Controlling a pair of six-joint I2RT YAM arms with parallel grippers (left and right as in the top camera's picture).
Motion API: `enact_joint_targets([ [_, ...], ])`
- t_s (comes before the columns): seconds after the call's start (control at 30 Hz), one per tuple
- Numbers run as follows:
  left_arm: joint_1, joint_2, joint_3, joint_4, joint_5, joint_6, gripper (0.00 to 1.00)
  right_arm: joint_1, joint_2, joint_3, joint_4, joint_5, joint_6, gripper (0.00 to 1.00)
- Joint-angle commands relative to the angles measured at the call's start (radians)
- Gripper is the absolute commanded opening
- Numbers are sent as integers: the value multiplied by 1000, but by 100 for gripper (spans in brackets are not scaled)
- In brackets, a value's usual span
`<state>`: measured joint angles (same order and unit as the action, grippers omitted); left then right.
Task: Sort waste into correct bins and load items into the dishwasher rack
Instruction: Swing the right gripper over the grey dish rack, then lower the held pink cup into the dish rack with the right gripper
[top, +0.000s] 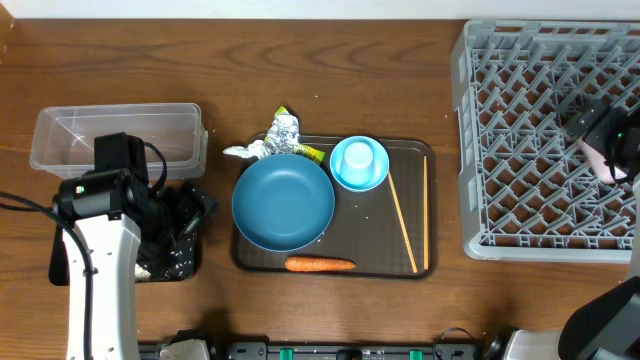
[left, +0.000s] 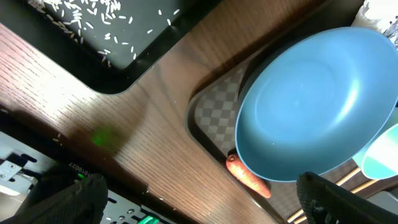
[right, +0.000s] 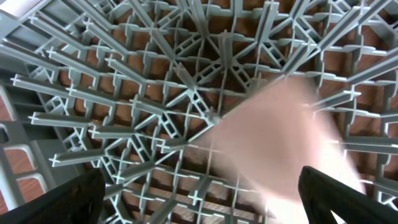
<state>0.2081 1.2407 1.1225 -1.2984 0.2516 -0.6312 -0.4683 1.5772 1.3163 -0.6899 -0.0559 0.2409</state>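
Both claws of mine stand wide open, holding nothing. My left claw (left: 205, 202) hangs over a strip of bare table (left: 155, 137) just left of the brown tray (top: 370, 240), with room on either side. The black tray (left: 143, 56) beyond that strip holds scattered rice (left: 74, 15); from overhead my own arm covers most of it.

On the brown tray, one big blue bowl (top: 283, 203) fills the left half, its rim reaching the left edge. One carrot (top: 320, 265) lies along the near edge, just clear of that rim. Two chopsticks (top: 403, 222) lie on the right side, with open floor between them and the bowl. One small pale blue bowl (top: 358, 165) sits at the far edge; a pale blue cup (top: 358, 155) seems to stand in it, hard to separate.

At the far left corner sit foil (top: 283, 133), a yellow-green wrapper (top: 308, 153) and white paper (top: 240, 151). One clear tub (top: 115, 135) stands further left.

Well right of the brown tray, my right claw (right: 199, 208) hangs over the grey rack (top: 520, 150). One pink cup (right: 280, 143) among the pegs is blurred, its pose unclear.
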Motion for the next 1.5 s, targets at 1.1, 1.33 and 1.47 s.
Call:
enact_joint_targets([
  [1.1, 5, -1, 11, -3, -10, 6, 100, -92, 16, 74, -217, 81, 122, 99],
  [1.33, 5, -1, 11, -3, -10, 6, 100, -70, 96, 71, -204, 132, 103, 99],
  [1.47, 5, -1, 11, -3, -10, 6, 100, -70, 155, 71, -215, 190, 137, 99],
])
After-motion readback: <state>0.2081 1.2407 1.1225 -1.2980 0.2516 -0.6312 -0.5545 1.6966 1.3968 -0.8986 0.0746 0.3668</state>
